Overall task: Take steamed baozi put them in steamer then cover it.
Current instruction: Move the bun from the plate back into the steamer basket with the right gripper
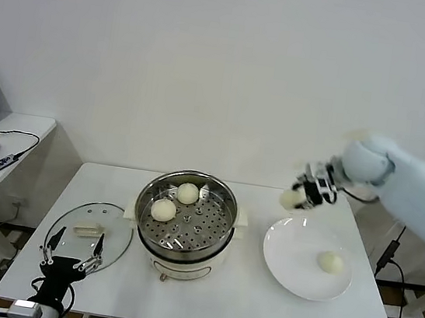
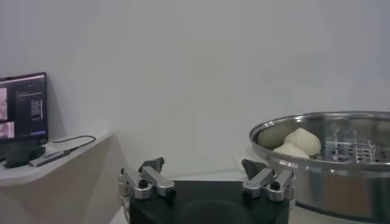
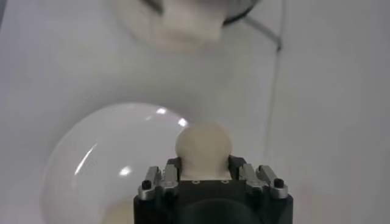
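2 small, smooth cream-white steamed baozi (image 1: pixel 163 210) already sit on the perforated tray of the round shiny stainless-steel steamer (image 1: pixel 217 242). A 3rd bun (image 3: pixel 203 146) is pinched in the right gripper (image 1: pixel 295 198), raised above the far edge of the flat white plate (image 1: pixel 291 275). A 4th (image 1: pixel 330 261) waits on that plate.

The round clear glass cover (image 1: pixel 78 217) lies flat on the white worktop (image 1: pixel 240 304) beside the steamer, its cream bar handle running roughly left-right. The left gripper (image 1: pixel 74 247), spread wide, hangs near the cover.

Left: 2 buns, then covering.
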